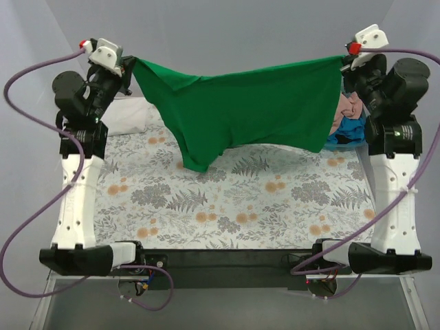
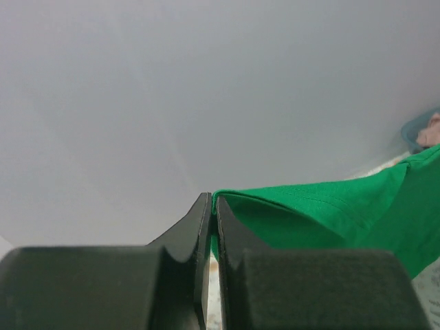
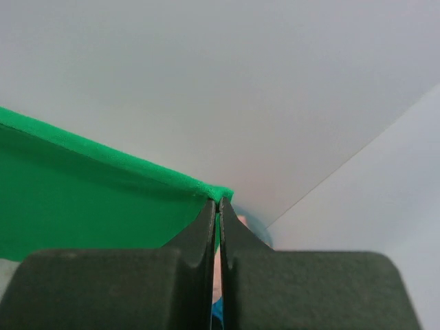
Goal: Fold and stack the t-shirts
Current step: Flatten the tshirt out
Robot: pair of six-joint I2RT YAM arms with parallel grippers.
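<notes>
A bright green t-shirt (image 1: 251, 110) hangs stretched in the air between my two grippers, high above the far part of the table. My left gripper (image 1: 129, 65) is shut on its left corner; the left wrist view shows the green cloth (image 2: 323, 213) pinched at the fingertips (image 2: 212, 201). My right gripper (image 1: 346, 62) is shut on its right corner, with the green hem (image 3: 103, 199) caught at the tips (image 3: 220, 201). The shirt's lower left part droops to the covering. A salmon-pink shirt (image 1: 347, 110) and a blue shirt (image 1: 347, 130) lie bunched at the far right.
The floral table covering (image 1: 240, 206) spreads under the hanging shirt. A white cloth (image 1: 127, 117) lies at the far left behind the left arm. A blue tub rim (image 2: 416, 130) shows at the right of the left wrist view. Grey walls enclose the back and sides.
</notes>
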